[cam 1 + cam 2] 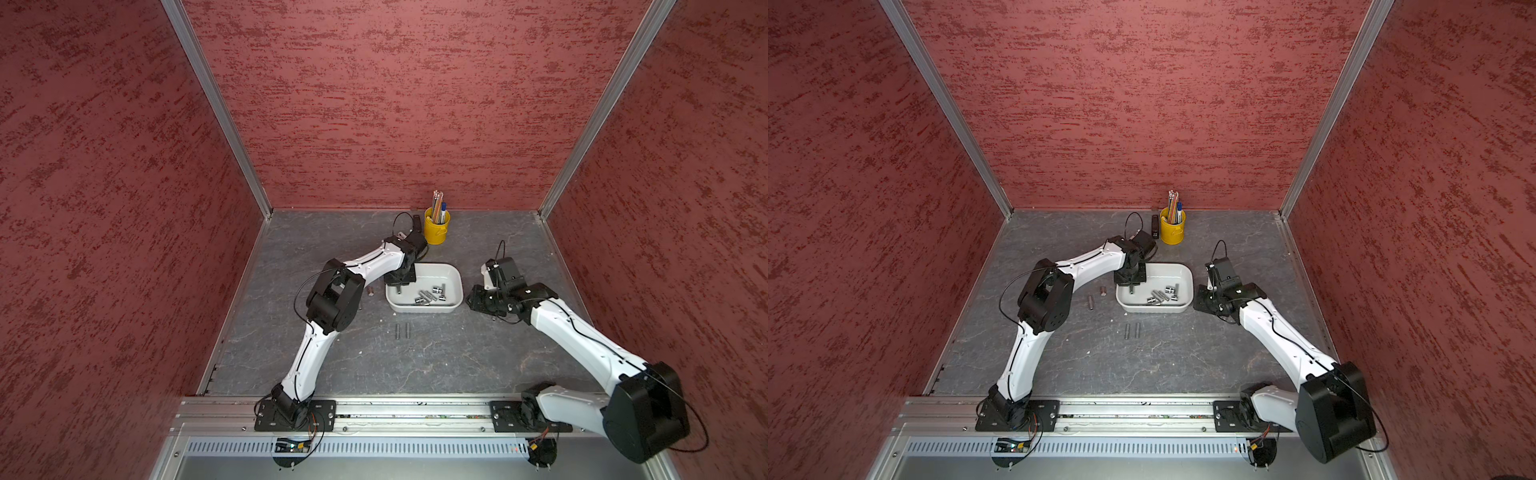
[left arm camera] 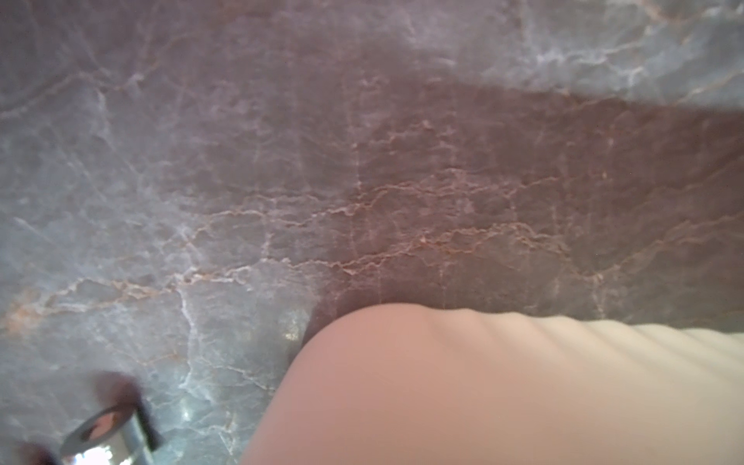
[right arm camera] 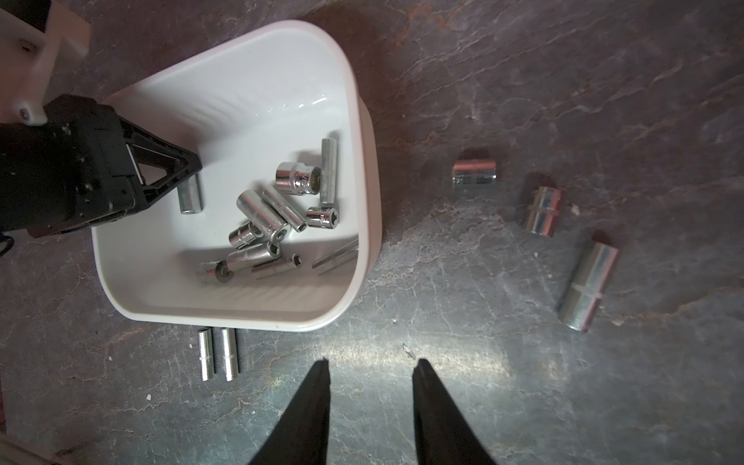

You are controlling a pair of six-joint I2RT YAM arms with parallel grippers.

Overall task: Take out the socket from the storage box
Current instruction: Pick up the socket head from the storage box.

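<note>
Right wrist view: the storage box (image 3: pixel 249 92) is white, shallow, round-cornered plastic with a plain rim and a smooth floor, and holds a heap of chrome sockets (image 3: pixel 265 217).
Box position: near the middle of the table (image 1: pixel 415 365), somewhat nearer its far edge, seen in both top views.
Box's left end: the left gripper (image 3: pixel 193 167) reaches in, jaws clamped on an end of one socket (image 3: pixel 190 199).
Socket look: short, slim, polished chrome tube, on its side, apart from the heap; whether it touches the box floor cannot be told.
Box's right end: the right gripper (image 3: pixel 371 364) hangs just beside it, jaws apart, nothing between.
Near side of box: two slim sockets (image 3: pixel 228 354) lie side by side on the table.
</note>
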